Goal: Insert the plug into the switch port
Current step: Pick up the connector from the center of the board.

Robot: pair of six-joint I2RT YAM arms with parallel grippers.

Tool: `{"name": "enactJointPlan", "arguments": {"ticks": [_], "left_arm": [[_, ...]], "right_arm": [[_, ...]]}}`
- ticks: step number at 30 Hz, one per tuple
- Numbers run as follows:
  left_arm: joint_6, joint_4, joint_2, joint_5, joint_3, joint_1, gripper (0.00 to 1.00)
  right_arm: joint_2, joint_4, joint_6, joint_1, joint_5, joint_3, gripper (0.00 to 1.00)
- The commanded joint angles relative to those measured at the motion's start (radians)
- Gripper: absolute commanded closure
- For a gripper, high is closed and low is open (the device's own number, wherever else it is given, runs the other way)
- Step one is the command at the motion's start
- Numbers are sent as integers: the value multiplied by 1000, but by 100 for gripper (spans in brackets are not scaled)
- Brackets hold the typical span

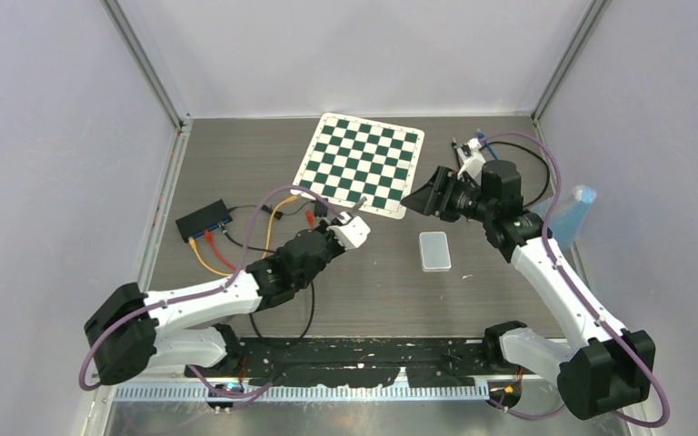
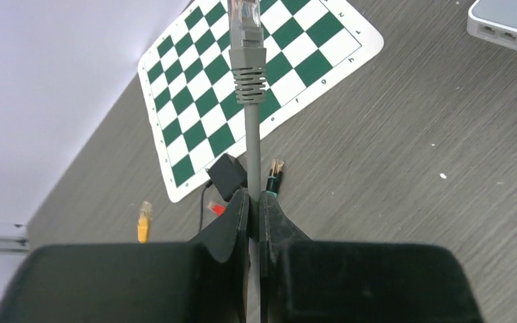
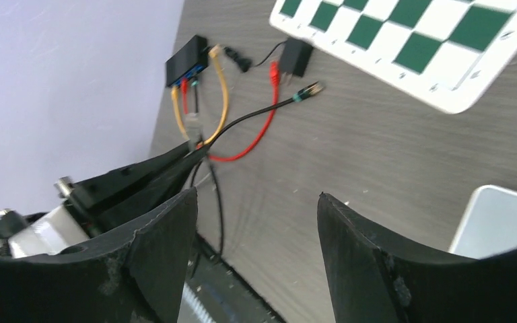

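My left gripper [image 2: 254, 202] is shut on a grey network cable, and its clear plug [image 2: 246, 20] sticks out past the fingertips over the chessboard mat. From above, the plug [image 1: 360, 201] is raised and points toward the right gripper [image 1: 409, 202]. That gripper hangs open with nothing between its fingers [image 3: 256, 198]; it faces the left arm's fingers [image 3: 149, 173]. A white switch [image 1: 434, 251] lies flat on the table between the arms, and its row of ports [image 2: 511, 30] shows at the left wrist view's top right. Its corner [image 3: 505, 222] shows beside the right fingers.
A black switch [image 1: 204, 221] at the left has yellow, red and black cables plugged in. Loose cable ends lie near it: yellow [image 2: 145, 221], red [image 2: 215, 208], black-green [image 2: 275, 168], and a black adapter [image 2: 227, 175]. The chessboard mat [image 1: 361, 163] lies at the back; a blue object [image 1: 571, 213] stands at the right wall.
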Motion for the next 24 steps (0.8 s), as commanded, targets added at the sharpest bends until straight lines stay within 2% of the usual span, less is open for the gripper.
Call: {"name": "enactJointPlan", "arguments": {"ticks": [1,7,10,14,18,24], "left_arm": [[162,67,84,-136,114,-44,100],[142,58,120,-105,149,-93,100],[158,66,128,-108,143,-120,100],[179,77,166,-171,150,-139,100],[151,77,166,-159,154,-145,100],[126,60,159,-123,163,-146,100]], "right_arm": [[8,33,121,36,-125,50,29],[77,-5,74,88,-133,83,29],[79,29,28,92,-149,80,29],[96,49,79,97,-134,103,29],[129,46,81,114,-113,128,29],[165,50,66,120,-118,134,35]]}}
